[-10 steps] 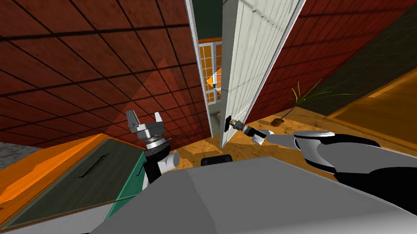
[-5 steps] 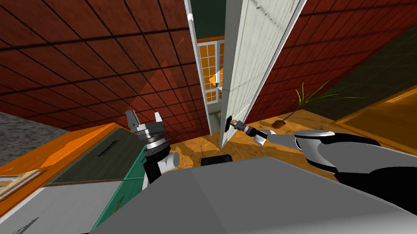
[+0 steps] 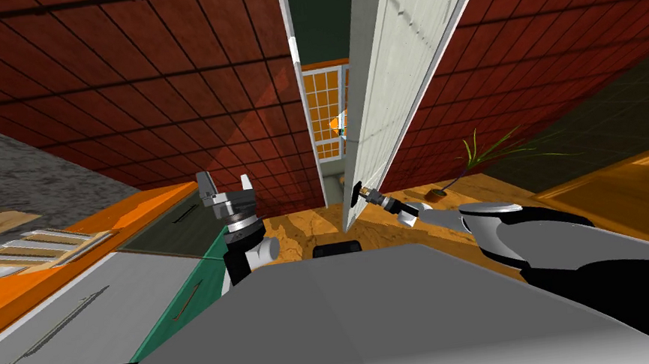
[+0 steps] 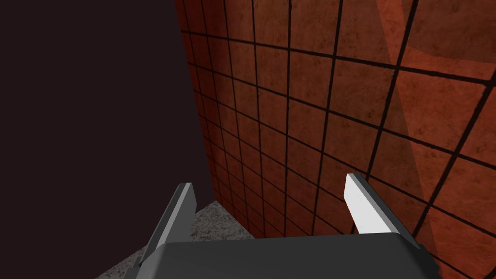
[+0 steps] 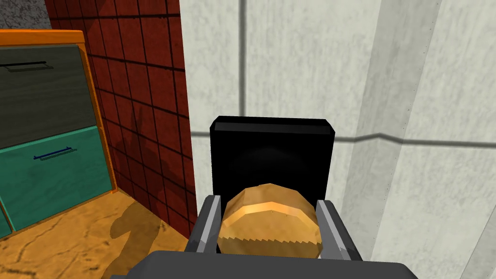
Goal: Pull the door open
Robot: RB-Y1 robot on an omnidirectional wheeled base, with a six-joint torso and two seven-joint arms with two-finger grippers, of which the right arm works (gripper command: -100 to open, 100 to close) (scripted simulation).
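Observation:
The white panelled door [image 3: 394, 70] stands ajar, its free edge swung toward me, with a gap [image 3: 328, 123] beside it showing an orange-lit window beyond. My right gripper [image 3: 362, 192] is shut on the door's round golden knob [image 5: 269, 225], which sits on a black backplate [image 5: 272, 150]; both fingers [image 5: 208, 227] press its sides. The door [image 5: 290, 63] fills the space behind the knob. My left gripper [image 3: 225, 188] is raised at my left, open and holding nothing, its fingers [image 4: 361, 201] pointing at the red tiled wall.
Red tiled wall [image 3: 118, 99] flanks the doorway on both sides. Orange-framed cabinet with grey and teal drawers [image 3: 100, 290] stands close at my left. A small potted plant [image 3: 464, 165] sits on the wooden floor to the right of the door.
The whole head view has turned, the cabinet sliding in further at left: I have moved. The gap beside the door looks slightly wider. My right gripper stays shut on the knob.

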